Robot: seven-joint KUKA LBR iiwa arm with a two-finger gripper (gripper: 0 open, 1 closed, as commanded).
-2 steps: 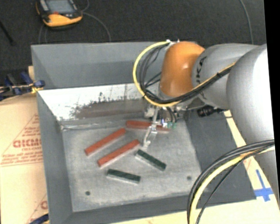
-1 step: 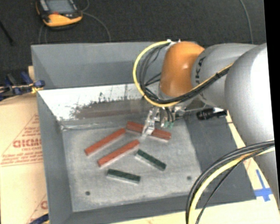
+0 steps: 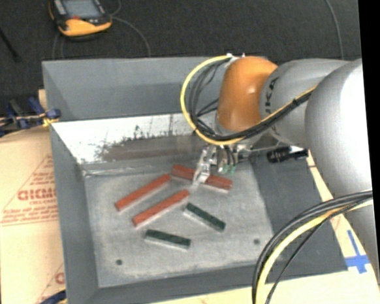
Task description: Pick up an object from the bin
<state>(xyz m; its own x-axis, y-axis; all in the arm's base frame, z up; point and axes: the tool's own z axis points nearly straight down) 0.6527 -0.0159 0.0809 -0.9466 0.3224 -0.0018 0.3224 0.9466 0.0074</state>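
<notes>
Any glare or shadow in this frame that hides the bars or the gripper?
Camera view: glare whitens the bin's sloped back wall, with dark streaky reflections across it; the floor is evenly lit, so the two dark green bars stand out; the gripper covers the middle of the rightmost red-brown bar.

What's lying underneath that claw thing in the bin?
A reddish-brown bar lies under the gripper, near the back of the bin. Both its ends stick out; its middle is covered, so contact cannot be judged.
</notes>
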